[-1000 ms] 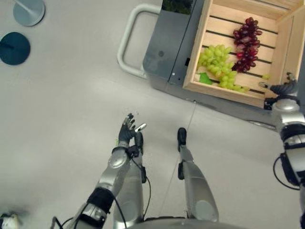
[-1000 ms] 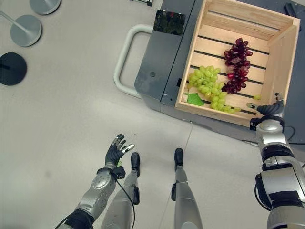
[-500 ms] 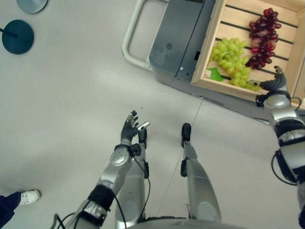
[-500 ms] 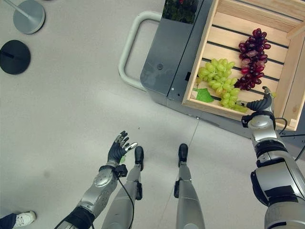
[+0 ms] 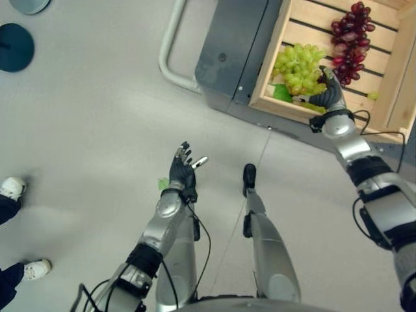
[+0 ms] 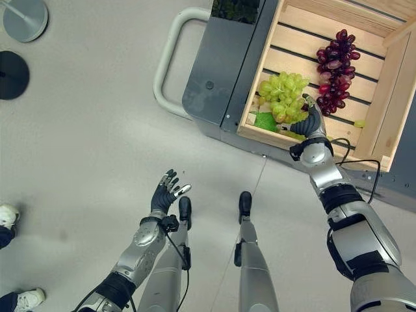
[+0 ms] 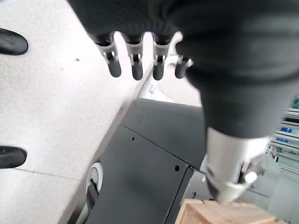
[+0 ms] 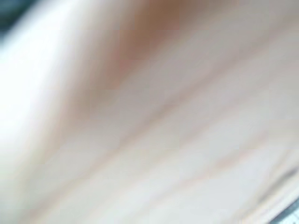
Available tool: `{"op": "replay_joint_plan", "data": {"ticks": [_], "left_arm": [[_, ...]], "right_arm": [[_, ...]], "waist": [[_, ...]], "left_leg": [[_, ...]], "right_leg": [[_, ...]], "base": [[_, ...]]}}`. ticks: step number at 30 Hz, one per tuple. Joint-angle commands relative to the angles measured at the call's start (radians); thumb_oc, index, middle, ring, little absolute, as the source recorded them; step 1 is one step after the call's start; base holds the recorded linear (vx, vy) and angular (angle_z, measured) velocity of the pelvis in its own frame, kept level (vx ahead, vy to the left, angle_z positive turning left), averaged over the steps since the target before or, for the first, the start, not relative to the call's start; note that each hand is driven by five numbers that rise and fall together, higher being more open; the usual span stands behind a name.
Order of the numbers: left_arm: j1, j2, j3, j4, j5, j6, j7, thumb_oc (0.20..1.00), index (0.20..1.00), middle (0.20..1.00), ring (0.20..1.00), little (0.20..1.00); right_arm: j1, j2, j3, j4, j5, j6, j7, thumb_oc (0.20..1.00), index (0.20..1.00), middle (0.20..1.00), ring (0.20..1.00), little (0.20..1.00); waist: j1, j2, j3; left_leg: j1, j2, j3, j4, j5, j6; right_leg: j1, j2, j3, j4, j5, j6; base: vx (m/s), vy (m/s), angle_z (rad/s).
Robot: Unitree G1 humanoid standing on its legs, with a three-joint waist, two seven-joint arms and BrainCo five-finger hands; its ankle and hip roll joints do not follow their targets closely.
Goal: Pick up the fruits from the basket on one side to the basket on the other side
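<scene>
1. Resting in the upper right of the right eye view, wooden crate (image 6: 383, 97) with slatted floor, mounted on a dark grey cart (image 6: 224, 71) with a white tubular handle (image 6: 170, 58) toward the upper middle.
2. Green grape bunch (image 6: 283, 94): lies on the crate floor near the crate's left wall, a green leaf (image 6: 264, 121) just beside it at the lower edge.
3. Red grape bunch (image 6: 335, 62): lies on the slats to the right of the green bunch, close to it but apart at the top.
4. Loose green grape (image 6: 359, 123): lies alone on the slats, right of the right hand.
5. Right hand (image 6: 311, 122): reaches over the crate's near wall, at the lower right edge of the green bunch; whether its fingers close on grapes cannot be told.
6. Left hand (image 5: 182, 168): held over bare floor at lower centre-left, fingers straight and spread, holding nothing.
7. Person's shoes (image 5: 12, 188): at the left edge, on the floor.
8. Round stand bases (image 5: 14, 47): upper left corner.
</scene>
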Motion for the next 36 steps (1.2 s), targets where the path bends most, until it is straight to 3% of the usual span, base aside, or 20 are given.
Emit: {"op": "replay_joint_plan", "data": {"ticks": [1,15,25,36], "left_arm": [[-0.009,0.025,-0.007,-0.033,0.061,-0.032,0.008,1.0,1.0,1.0,1.0,1.0],[-0.047,0.023,-0.036,-0.029,0.048,-0.033,0.027,1.0,1.0,1.0,1.0,1.0],[-0.07,0.024,-0.087,-0.065,0.038,-0.03,0.038,1.0,1.0,1.0,1.0,1.0],[-0.078,0.024,-0.091,-0.079,0.044,-0.031,0.029,1.0,1.0,1.0,1.0,1.0]], "right_arm": [[-0.061,0.072,0.049,0.042,0.027,-0.033,0.014,1.0,1.0,1.0,1.0,1.0],[-0.17,0.171,0.045,0.276,0.063,-0.011,-0.014,1.0,1.0,1.0,1.0,1.0],[-0.268,0.2,0.069,0.523,-0.068,0.09,-0.059,1.0,1.0,1.0,1.0,1.0],[-0.261,0.193,0.095,0.524,-0.116,0.106,-0.032,1.0,1.0,1.0,1.0,1.0]], "waist": [[0.033,-0.059,-0.015],[0.054,-0.052,-0.015],[0.079,-0.022,-0.015],[0.107,-0.017,-0.015]], "left_leg": [[-0.04,-0.023,-0.013,0.076,-0.09,-0.022],[-0.055,-0.024,-0.023,0.077,-0.089,-0.022],[-0.069,-0.03,-0.032,0.08,-0.085,-0.021],[-0.098,-0.035,-0.062,0.09,-0.081,-0.018]], "right_leg": [[-0.01,-0.07,-0.009,0.174,-0.208,0.103],[-0.015,-0.072,-0.023,0.176,-0.212,0.101],[-0.02,-0.076,-0.037,0.182,-0.214,0.103],[-0.032,-0.078,-0.058,0.194,-0.218,0.106]], "base": [[0.0,0.0,0.03],[0.0,-0.002,0.01],[0.0,0.007,0.03],[0.0,0.002,0.06]]}}
